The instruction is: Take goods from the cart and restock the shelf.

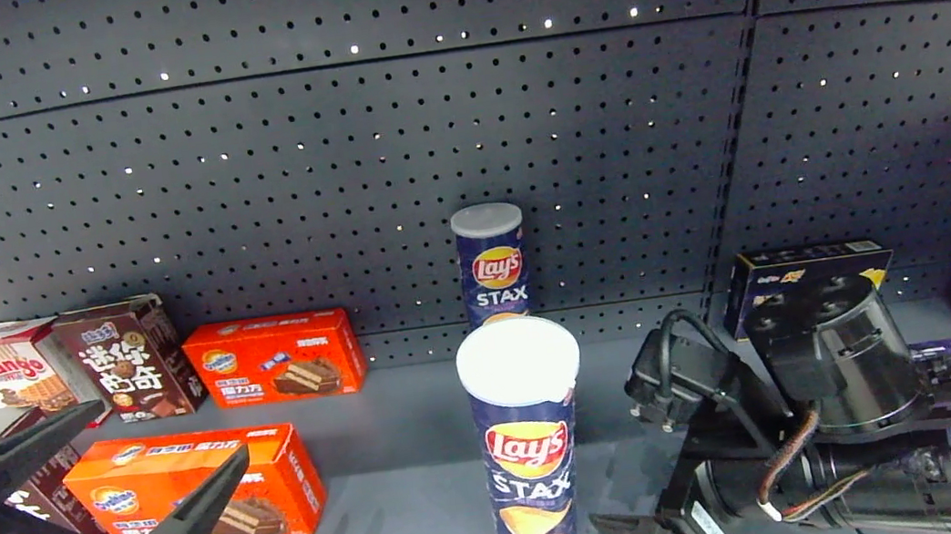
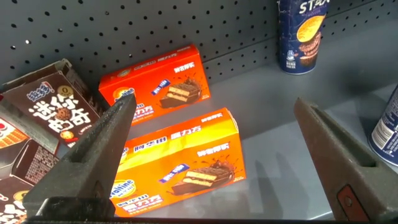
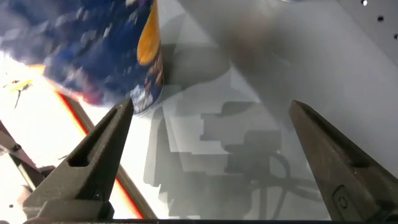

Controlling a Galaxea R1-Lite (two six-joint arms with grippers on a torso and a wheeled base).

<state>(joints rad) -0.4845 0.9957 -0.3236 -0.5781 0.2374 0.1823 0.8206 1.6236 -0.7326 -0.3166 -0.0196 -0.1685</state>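
Chip can (image 1: 528,444) upright near shelf (image 1: 404,423) front edge, left hand (image 2: 214,104) spread, right hand (image 3: 211,106) spread beside it

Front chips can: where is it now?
Head view, centre: the front chips can stands upright near the front of the shelf, ahead of the rear chips can, with the front orange box on its left.

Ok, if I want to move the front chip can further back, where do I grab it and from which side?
Take the front can around its round body at mid-height, coming level from the robot's right, where the open right gripper sits. It stands upright, tall and narrow; a grip near the lid could tip it.
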